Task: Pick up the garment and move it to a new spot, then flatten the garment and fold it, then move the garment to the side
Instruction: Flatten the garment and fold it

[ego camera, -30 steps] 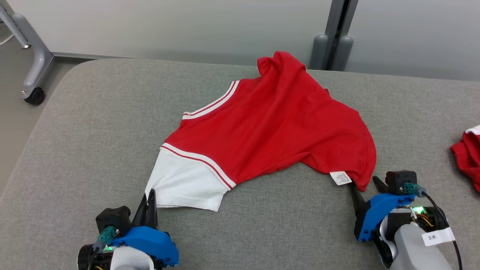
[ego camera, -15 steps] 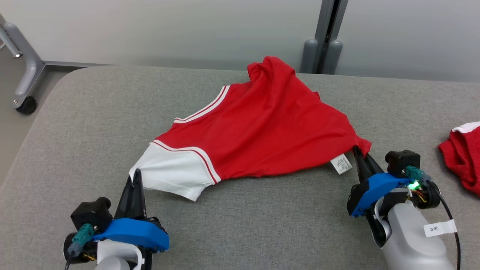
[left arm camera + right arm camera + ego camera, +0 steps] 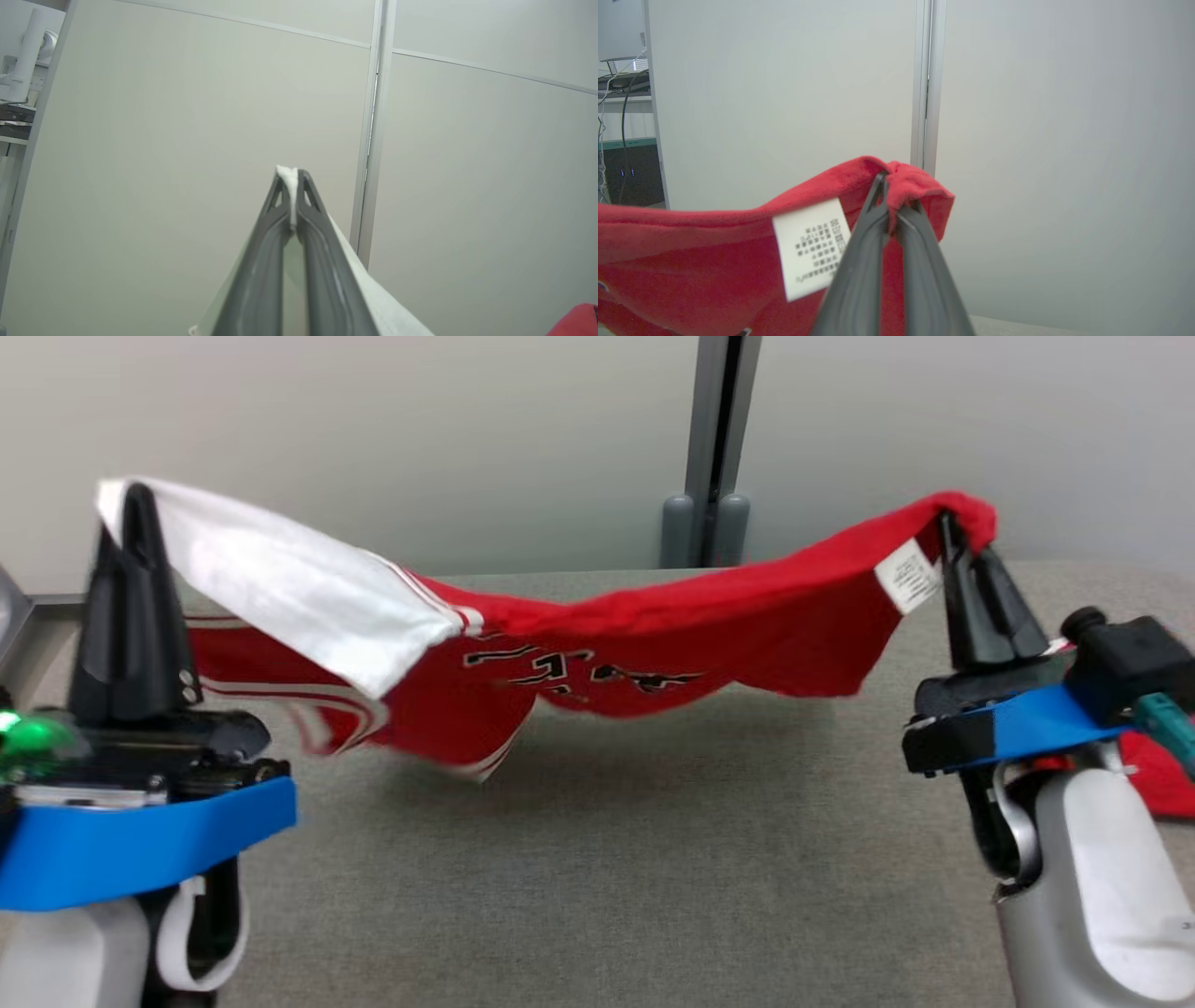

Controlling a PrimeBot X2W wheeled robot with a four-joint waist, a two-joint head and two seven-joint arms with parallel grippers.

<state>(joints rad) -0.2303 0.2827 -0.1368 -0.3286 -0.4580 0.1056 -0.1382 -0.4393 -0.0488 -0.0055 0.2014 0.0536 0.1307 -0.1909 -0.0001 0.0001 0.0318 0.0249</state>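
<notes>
Both grippers are riding higher than a second ago, hoisting the garment [image 3: 653,625] off the grey table [image 3: 607,859]. Left gripper [image 3: 138,502] is clamping the white sleeve [image 3: 280,588], and right gripper [image 3: 948,521] the red hem beside the label [image 3: 907,576], both jaws closed on cloth. The cloth is sagging between them, and I judge it is risking slipping from those thin pinches if the arms spread wider.
</notes>
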